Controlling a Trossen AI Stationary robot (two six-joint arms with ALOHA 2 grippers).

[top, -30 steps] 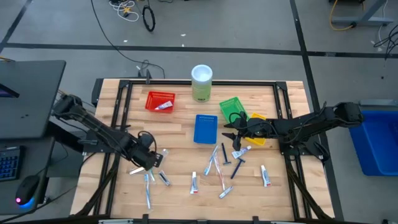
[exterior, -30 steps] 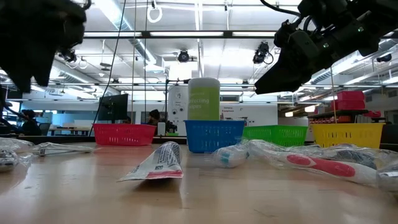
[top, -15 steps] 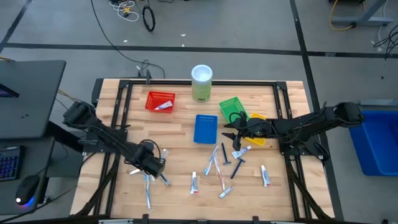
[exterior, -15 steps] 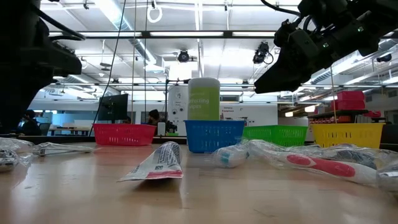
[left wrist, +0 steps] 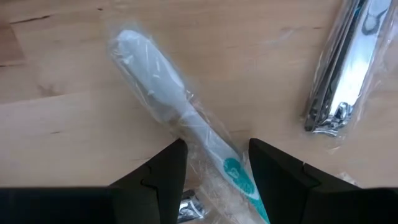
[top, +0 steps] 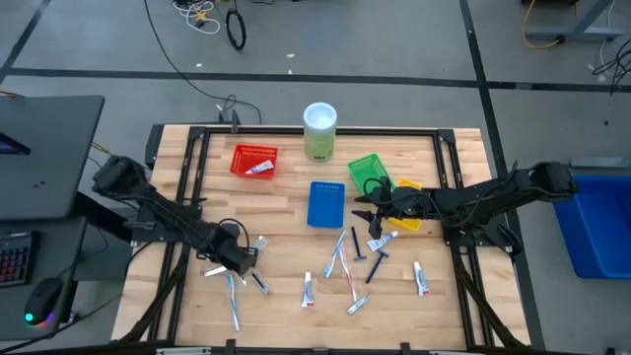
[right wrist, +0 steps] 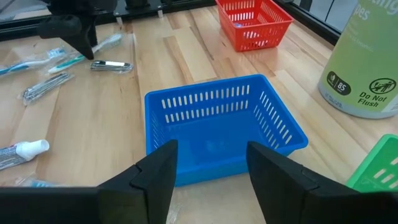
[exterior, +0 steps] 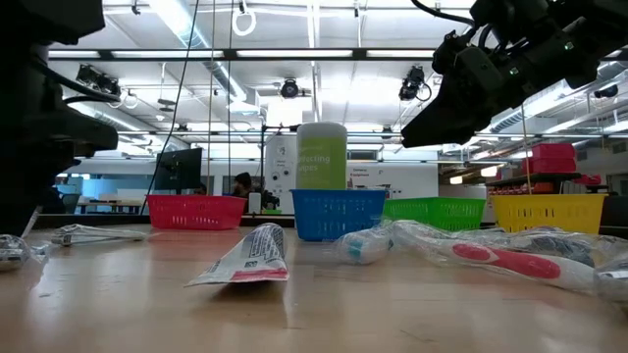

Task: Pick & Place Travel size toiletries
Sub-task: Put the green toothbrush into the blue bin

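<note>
The left hand (left wrist: 211, 163) hangs open and empty, fingers straddling a wrapped toothbrush (left wrist: 177, 118) on the desk (left wrist: 56, 118) beside the nail clippers (left wrist: 348, 68), apparently lined up to grasp. The right hand (right wrist: 208, 163), open and empty, faces the blue basket (right wrist: 217, 127).

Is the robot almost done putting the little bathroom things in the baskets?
Not nearly. Done: only one white tube lies in the red basket. In hand: nothing yet; the left end effector hangs open around a wrapped toothbrush beside nail clippers. The right end effector waits open near the blue basket, which looks empty. Left: tubes, toothbrushes and razors scattered on the table.
</note>
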